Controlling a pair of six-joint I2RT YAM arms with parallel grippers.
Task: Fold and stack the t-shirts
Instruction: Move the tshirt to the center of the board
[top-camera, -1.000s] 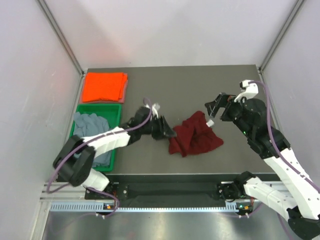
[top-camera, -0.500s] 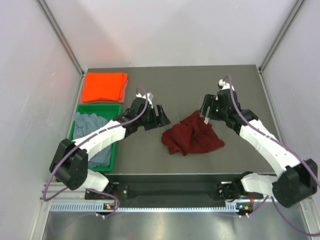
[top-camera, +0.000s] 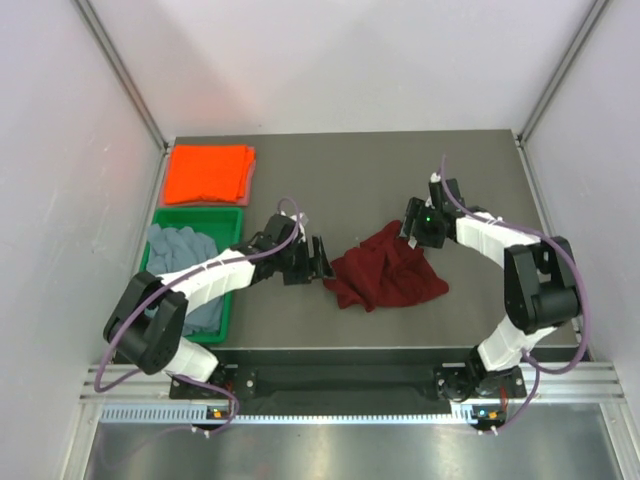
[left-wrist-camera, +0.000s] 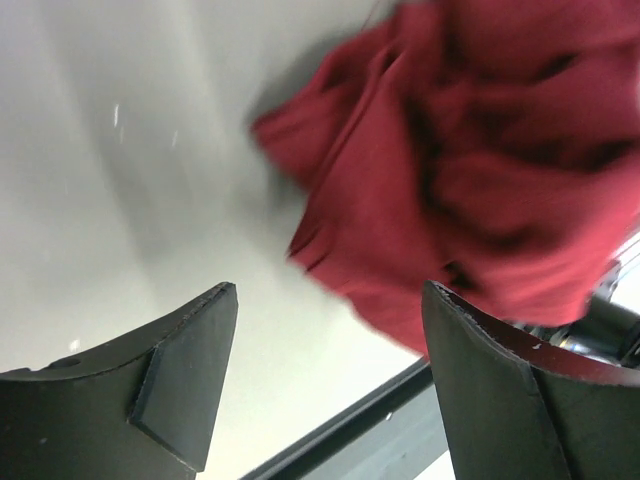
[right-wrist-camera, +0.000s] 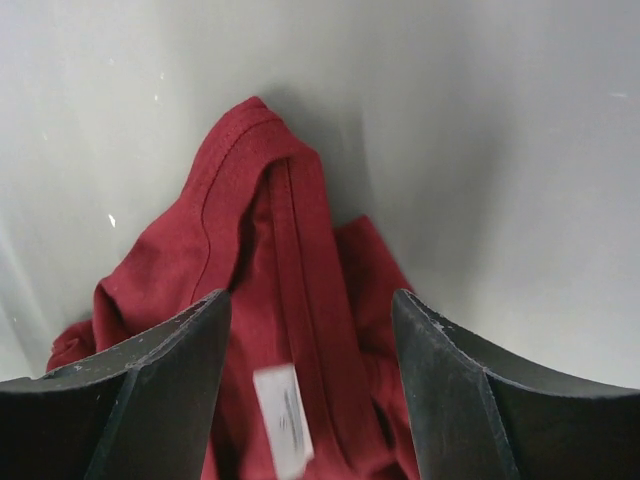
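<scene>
A dark maroon t-shirt (top-camera: 387, 272) lies crumpled at the middle of the table; it also shows in the left wrist view (left-wrist-camera: 470, 170) and the right wrist view (right-wrist-camera: 270, 300), where its white label (right-wrist-camera: 282, 420) is visible. My left gripper (top-camera: 320, 260) is open and empty just left of the shirt's left edge. My right gripper (top-camera: 410, 232) is open over the shirt's upper right corner, jaws either side of the collar seam. A folded orange t-shirt (top-camera: 208, 173) lies at the back left. A grey-blue t-shirt (top-camera: 185, 262) lies bunched in the green tray (top-camera: 234, 222).
The green tray stands along the table's left side, in front of the folded orange shirt. The table's near edge (left-wrist-camera: 340, 430) runs well in front of the left gripper's fingers. Light walls enclose the table on three sides.
The left gripper has moved down towards the maroon shirt's left edge. The right gripper has lowered onto the shirt's upper right corner. The shirt has barely shifted.
</scene>
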